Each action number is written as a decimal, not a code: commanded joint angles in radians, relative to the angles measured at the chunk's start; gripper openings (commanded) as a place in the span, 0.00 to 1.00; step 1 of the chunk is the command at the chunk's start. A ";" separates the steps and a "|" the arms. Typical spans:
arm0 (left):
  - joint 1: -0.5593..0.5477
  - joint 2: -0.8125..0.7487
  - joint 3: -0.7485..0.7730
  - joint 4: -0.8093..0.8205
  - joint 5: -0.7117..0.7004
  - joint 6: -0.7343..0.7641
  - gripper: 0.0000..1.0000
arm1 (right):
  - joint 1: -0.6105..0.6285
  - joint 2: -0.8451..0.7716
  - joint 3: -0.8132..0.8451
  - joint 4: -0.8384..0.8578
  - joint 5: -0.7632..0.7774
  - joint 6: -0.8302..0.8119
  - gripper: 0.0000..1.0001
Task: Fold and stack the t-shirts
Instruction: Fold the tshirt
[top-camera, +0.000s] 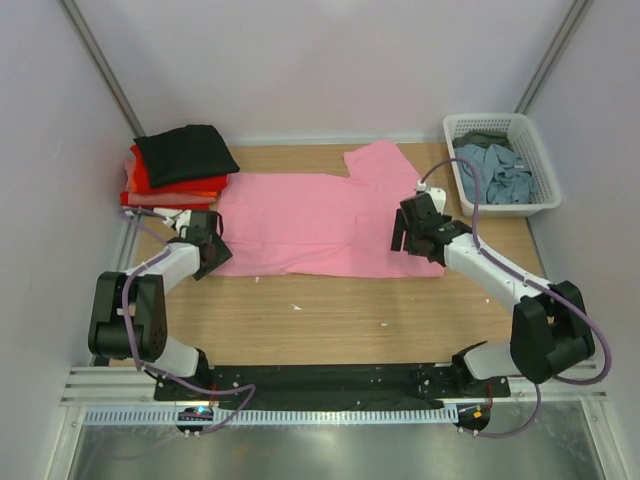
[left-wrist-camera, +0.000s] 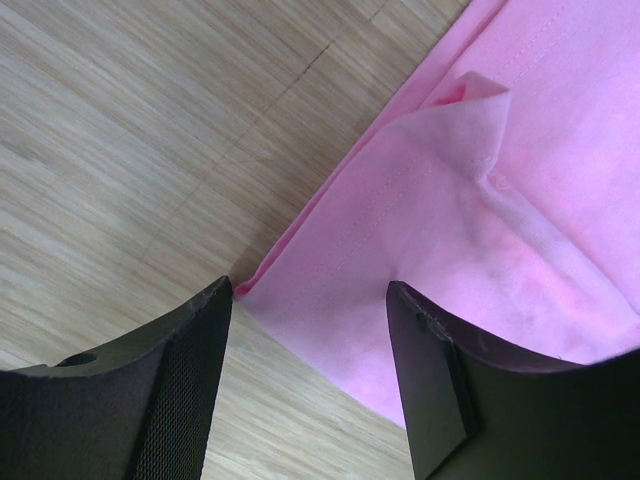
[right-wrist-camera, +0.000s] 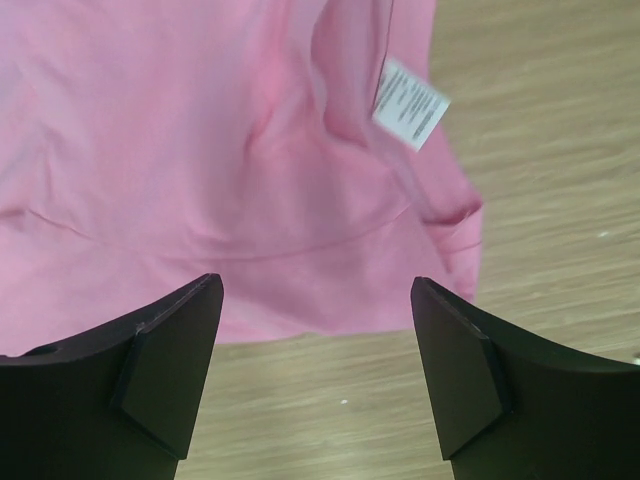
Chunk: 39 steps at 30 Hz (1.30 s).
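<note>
A bright pink t-shirt (top-camera: 310, 220) lies spread across the middle of the table, one sleeve pointing to the far side. My left gripper (top-camera: 212, 250) is partly open at its near left corner; the left wrist view shows that corner (left-wrist-camera: 330, 320) between the jaws. My right gripper (top-camera: 408, 240) is open over the near right end, where a white tag (right-wrist-camera: 410, 103) shows on the pink cloth (right-wrist-camera: 200, 150). A stack of folded shirts stands at the far left, black (top-camera: 186, 152) on top of red (top-camera: 145, 178) and orange (top-camera: 170, 198).
A white lattice basket (top-camera: 538, 160) at the far right holds grey-blue (top-camera: 500, 175) and dark olive (top-camera: 485, 139) shirts. White walls close in the table on three sides. Bare wood (top-camera: 330, 320) lies between the pink shirt and the arm bases.
</note>
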<state>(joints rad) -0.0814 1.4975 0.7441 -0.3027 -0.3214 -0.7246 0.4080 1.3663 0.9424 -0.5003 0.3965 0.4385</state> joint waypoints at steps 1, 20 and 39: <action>0.008 -0.036 -0.025 0.004 0.001 -0.012 0.64 | -0.001 0.030 -0.070 0.074 -0.136 0.100 0.82; 0.008 -0.175 -0.058 -0.139 -0.025 -0.136 0.68 | -0.281 -0.018 -0.352 0.258 -0.265 0.197 0.79; 0.005 -0.039 -0.006 -0.096 -0.128 -0.193 0.51 | -0.321 0.013 -0.373 0.318 -0.340 0.175 0.26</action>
<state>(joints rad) -0.0818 1.4315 0.7029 -0.4469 -0.4049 -0.9054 0.0895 1.3624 0.5884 -0.1829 0.0704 0.6197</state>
